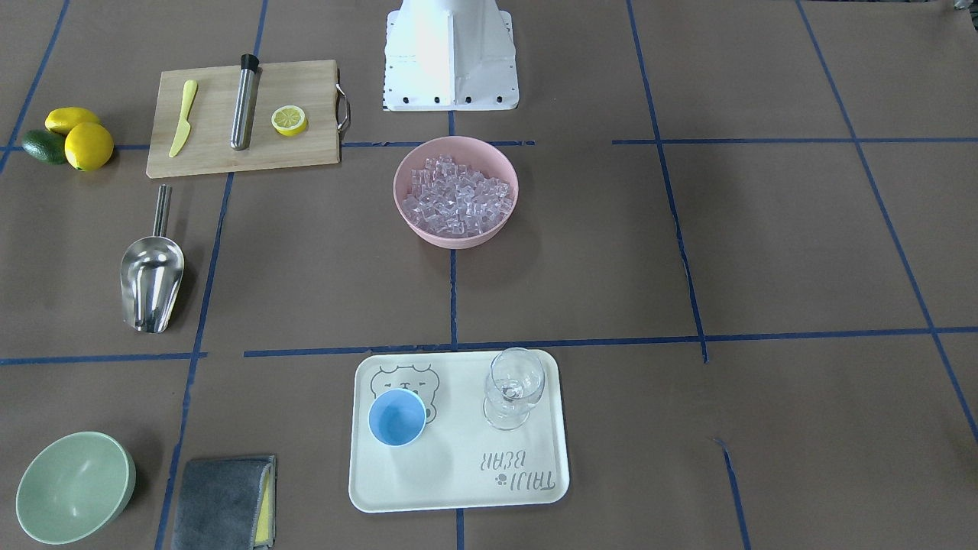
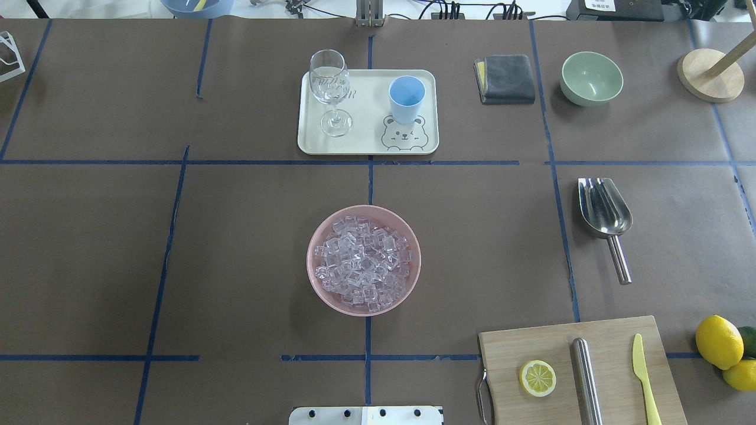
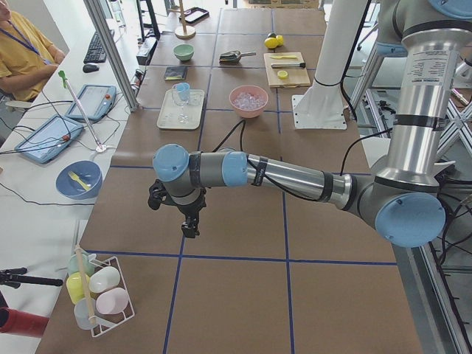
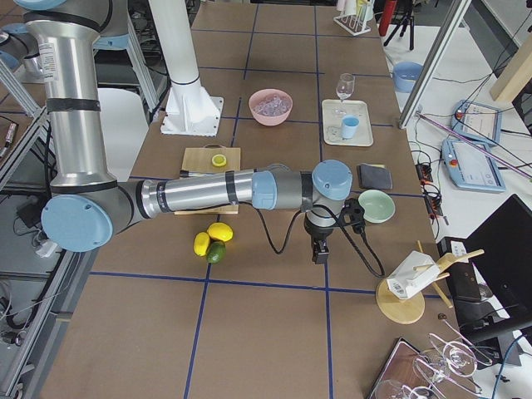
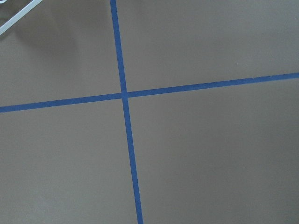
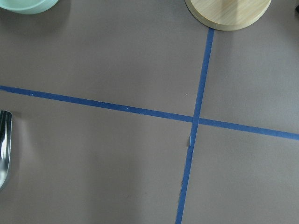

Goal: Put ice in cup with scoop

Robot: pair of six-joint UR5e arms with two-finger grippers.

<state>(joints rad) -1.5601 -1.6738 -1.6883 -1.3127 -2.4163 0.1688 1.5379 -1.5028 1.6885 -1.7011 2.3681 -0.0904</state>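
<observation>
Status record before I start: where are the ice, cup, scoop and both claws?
ice: heaped in pink bowl, mid-table
cup: upright and empty on tray, beside glass
scoop: lying empty on table, robot's right side, handle toward robot
left claw: above bare table, far from all items; open or shut unclear
right claw: above bare table near scoop and green bowl; open or shut unclear
progress: scoop not yet picked up

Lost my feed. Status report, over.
Left gripper, right gripper: hovering wide, state unreadable. Scoop lying free; ice in pink bowl; cup empty on tray. Nothing blocking scoop.
</observation>
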